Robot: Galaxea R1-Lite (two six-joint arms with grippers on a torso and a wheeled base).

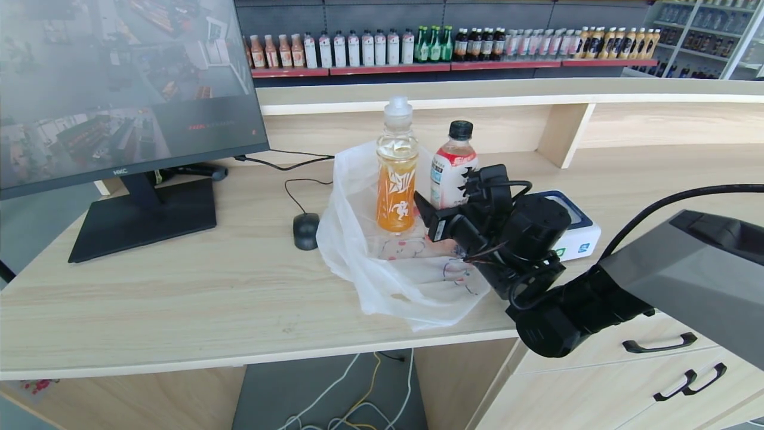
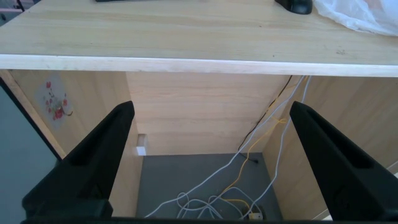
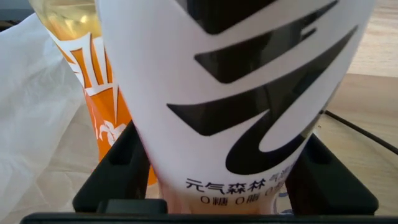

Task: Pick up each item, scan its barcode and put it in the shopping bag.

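Your right fingers (image 3: 115,171) open around the black-capped bottle (image 1: 453,170) at the shopping bag (image 1: 358,239), beside the orange bottle (image 1: 396,179); left fingers (image 2: 99,162) spread apart, below the counter (image 2: 186,37).

From here I count two drink bottles on the one worktop (image 1: 179,298) — one orange juice bottle (image 1: 396,179) with a white cap and one black-capped drink bottle (image 1: 453,167). There is one thin white shopping bag (image 1: 370,263), one monitor (image 1: 119,89), one computer mouse (image 1: 305,230) and one white box (image 1: 576,236) with a blue top. Two end effectors: the left end effector (image 2: 211,155) and the right end effector (image 1: 439,222). Three black drawer handles (image 1: 659,346). The shelf bottles (image 1: 418,45) at the back form one long row — too many to count surely.
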